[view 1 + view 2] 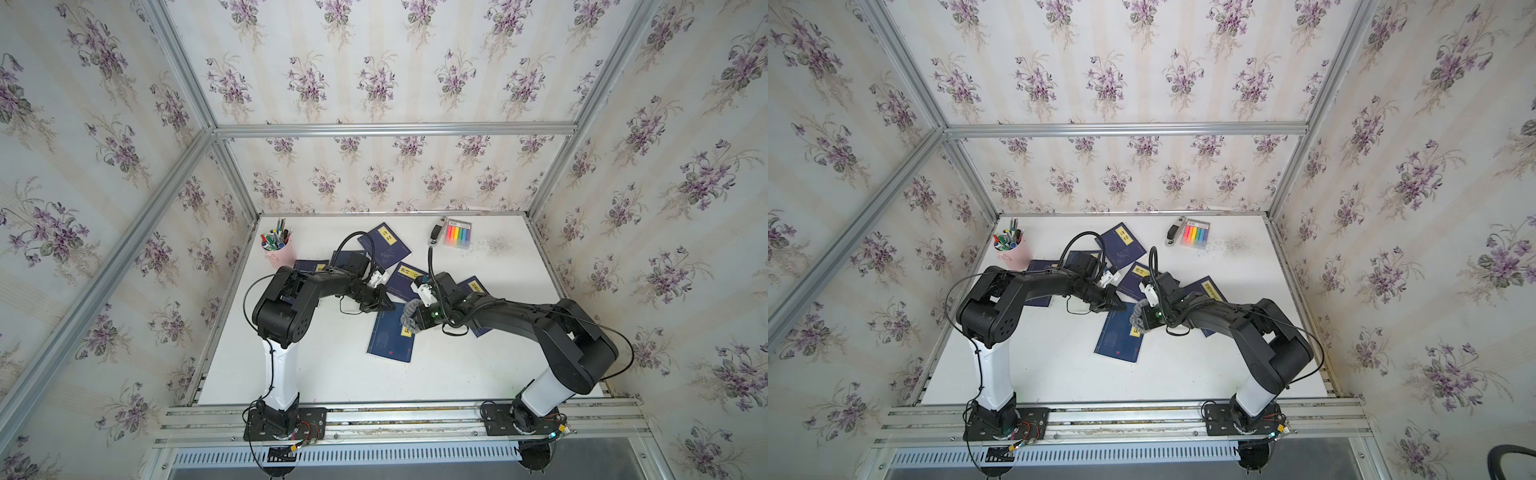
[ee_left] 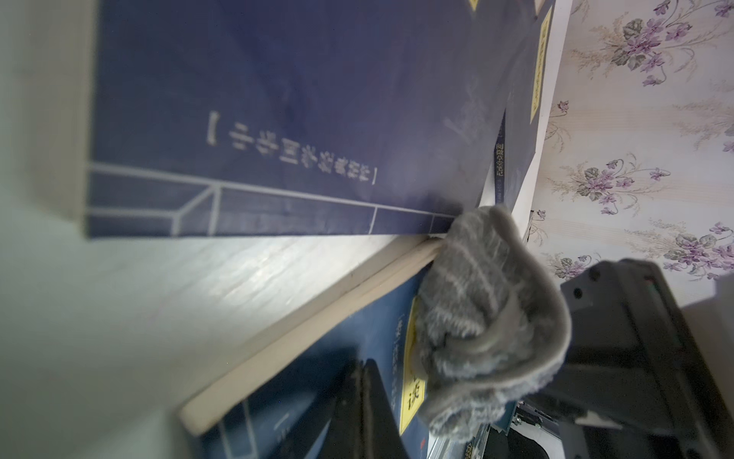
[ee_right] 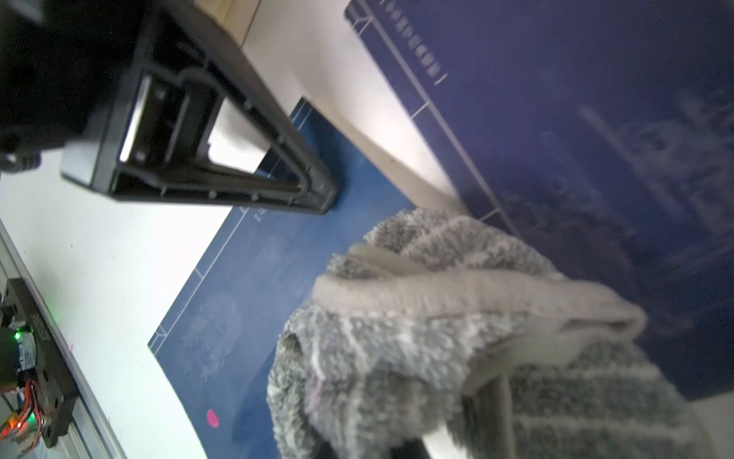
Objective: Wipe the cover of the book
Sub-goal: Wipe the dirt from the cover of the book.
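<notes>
We judge the wipe is under way. The book (image 1: 390, 338) lies mid-table. Our left gripper (image 1: 390, 306), shut and empty, seems to pin its 12 o'clock edge. Our right gripper (image 1: 417, 326) is clamped on the cloth (image 1: 408, 316), which rests at the book's 1 o'clock corner. Next we need a pressed sweep toward 7 o'clock.

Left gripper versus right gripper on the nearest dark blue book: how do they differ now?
The black left gripper is shut and empty; the black right gripper is shut on a grey fluffy cloth. The left tip rests at a far corner of the nearest dark blue book; the right one holds the cloth at its yellow title label. Both are shut, over one book.
</notes>
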### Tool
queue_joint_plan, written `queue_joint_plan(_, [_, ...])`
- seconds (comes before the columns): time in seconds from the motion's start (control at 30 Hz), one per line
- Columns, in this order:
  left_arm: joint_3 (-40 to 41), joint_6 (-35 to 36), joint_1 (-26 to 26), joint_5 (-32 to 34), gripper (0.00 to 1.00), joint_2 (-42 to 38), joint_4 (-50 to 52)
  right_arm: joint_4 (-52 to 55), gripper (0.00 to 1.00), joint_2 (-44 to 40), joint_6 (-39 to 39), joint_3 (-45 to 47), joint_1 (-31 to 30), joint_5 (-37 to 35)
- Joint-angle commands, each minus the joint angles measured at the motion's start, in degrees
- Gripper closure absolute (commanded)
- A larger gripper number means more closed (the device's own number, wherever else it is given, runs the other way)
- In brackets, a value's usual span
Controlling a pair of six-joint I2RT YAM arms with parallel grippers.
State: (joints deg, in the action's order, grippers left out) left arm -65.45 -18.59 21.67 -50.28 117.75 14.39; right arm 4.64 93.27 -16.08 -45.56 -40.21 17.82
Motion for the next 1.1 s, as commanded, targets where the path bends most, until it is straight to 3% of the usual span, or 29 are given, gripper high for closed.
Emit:
queue_joint_plan(0.0, [0.7, 1.2, -0.1, 18.0, 1.00, 1.9, 5.5, 1.3, 1.00, -0.8, -0.5, 1.4, -3.1, 1.4])
queue_joint_plan(0.4, [0.6, 1.5, -0.1, 19.1, 1.00, 2.1, 5.9, -4.1, 1.00, -4.6, -4.4, 8.2, -12.4, 5.8])
queue_joint_plan(0.77, [0.9, 1.8, -0.1, 19.6, 1.00, 1.6, 5.8, -3.9, 1.00, 4.2, -3.3, 0.1, 1.7, -0.3])
queue_joint_plan(1.07, [0.6, 2.1, -0.1, 20.0, 1.00, 1.6, 6.3, -2.4, 1.00, 3.4, 0.2, 1.3, -2.6, 6.6])
